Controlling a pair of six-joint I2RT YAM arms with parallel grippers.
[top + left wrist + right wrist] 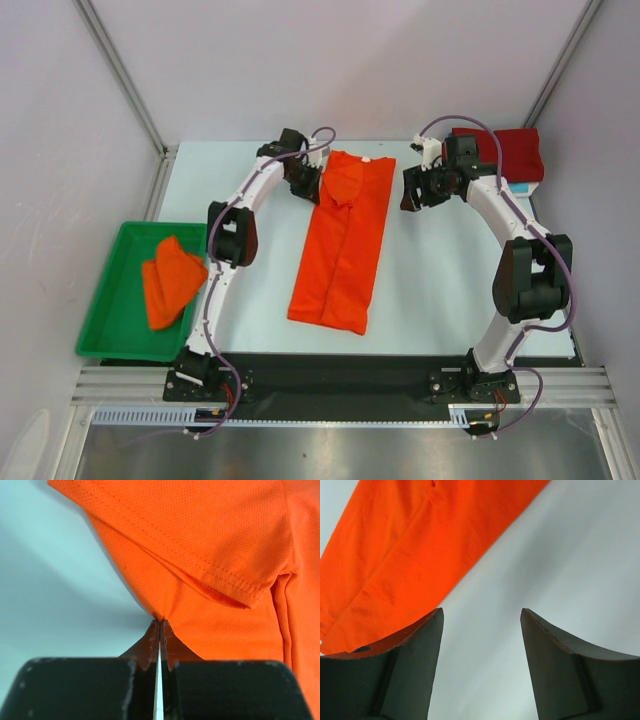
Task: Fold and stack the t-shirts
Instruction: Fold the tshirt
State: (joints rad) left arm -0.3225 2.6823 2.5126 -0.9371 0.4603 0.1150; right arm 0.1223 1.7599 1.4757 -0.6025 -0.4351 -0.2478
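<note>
Orange t-shirt (342, 245) is lying mid-frame on the counter (440, 270), narrowed into 1 long strip with a sleeve flap doubled over at the upper end. Left gripper (160, 626) is clenching the strip's upper-left edge just under the sleeve hem, probably to pull that end straight on the counter. Right gripper (481, 612) is hanging released over bare counter just beside the upper-right edge, grasping nothing, likely waiting to take the matching corner. Open counter is showing right of the strip, and the lower hem is sitting near the dark base rail. Dark red t-shirt (505, 150) is sitting upper right, well apart. Green tray (105, 300) at the left is holding 1 crumpled orange t-shirt (170, 280).
</note>
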